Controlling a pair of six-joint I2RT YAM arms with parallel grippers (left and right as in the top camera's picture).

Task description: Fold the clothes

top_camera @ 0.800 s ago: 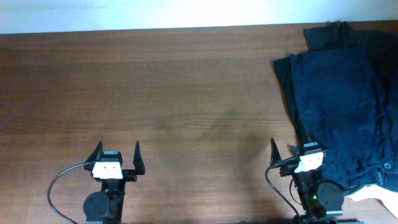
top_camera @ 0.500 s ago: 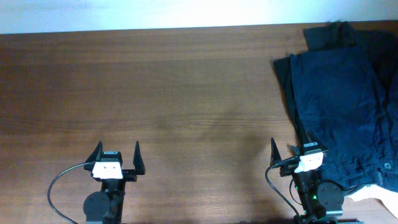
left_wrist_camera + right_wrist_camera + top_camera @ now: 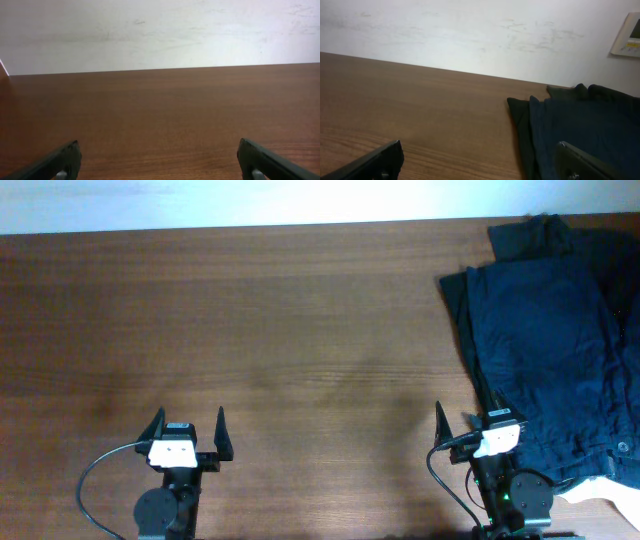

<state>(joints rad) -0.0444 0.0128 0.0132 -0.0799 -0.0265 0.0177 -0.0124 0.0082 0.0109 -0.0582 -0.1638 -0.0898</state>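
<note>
The navy-blue shorts [image 3: 545,350] lie flat at the table's right side, waistband toward the front edge, on top of black garments [image 3: 535,238] that stick out at the shorts' left and far edges. They also show in the right wrist view [image 3: 580,130]. My right gripper [image 3: 468,420] is open and empty, at the front right, its right finger next to the shorts' left edge. My left gripper [image 3: 189,423] is open and empty at the front left, far from the clothes.
The brown wooden table [image 3: 280,330] spreads left of the clothes. A pale wall [image 3: 160,30] rises behind its far edge. A white object [image 3: 600,490] peeks out under the shorts at the front right.
</note>
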